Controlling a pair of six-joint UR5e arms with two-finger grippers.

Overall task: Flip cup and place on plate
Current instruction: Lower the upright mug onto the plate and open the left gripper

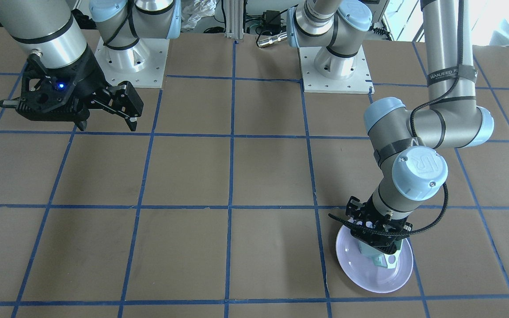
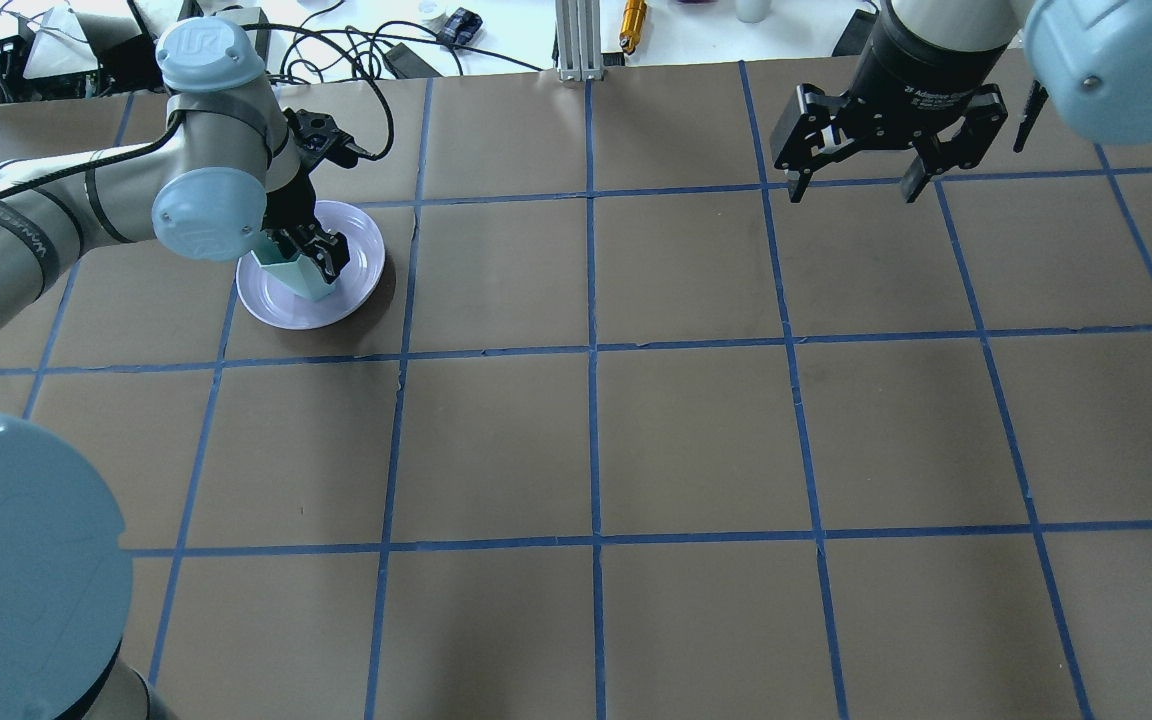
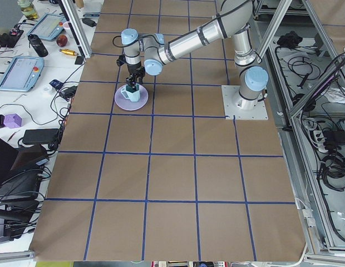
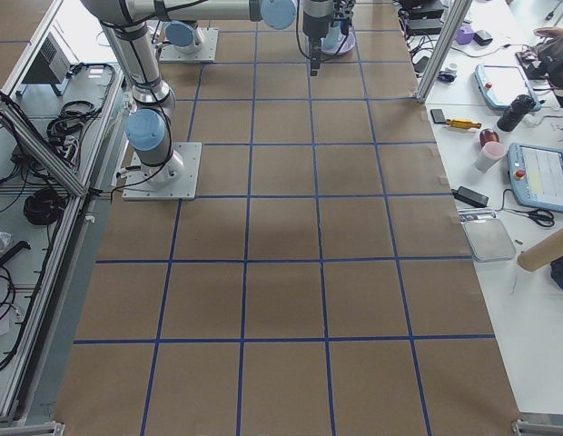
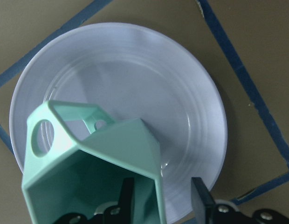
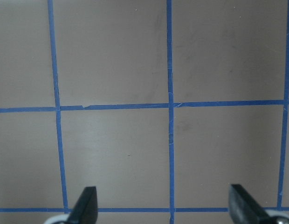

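The mint-green cup [image 5: 112,154] stands mouth up on the lavender plate [image 5: 149,70], its handle on the side away from the fingers. My left gripper [image 5: 163,186] straddles the cup's wall, with one finger inside and one finger [image 5: 202,200] outside. A gap of bare plate shows between the outer finger and the wall, so the jaws are open. In the overhead view the cup [image 2: 291,275] and left gripper [image 2: 321,262] are over the plate [image 2: 361,245] at the far left. My right gripper [image 2: 852,190] is open and empty, high over the far right of the table.
Brown paper with a blue tape grid covers the table [image 2: 596,440]. The two arm bases [image 1: 336,66] stand at the robot's edge. Cables and small items [image 2: 436,30] lie past the far edge.
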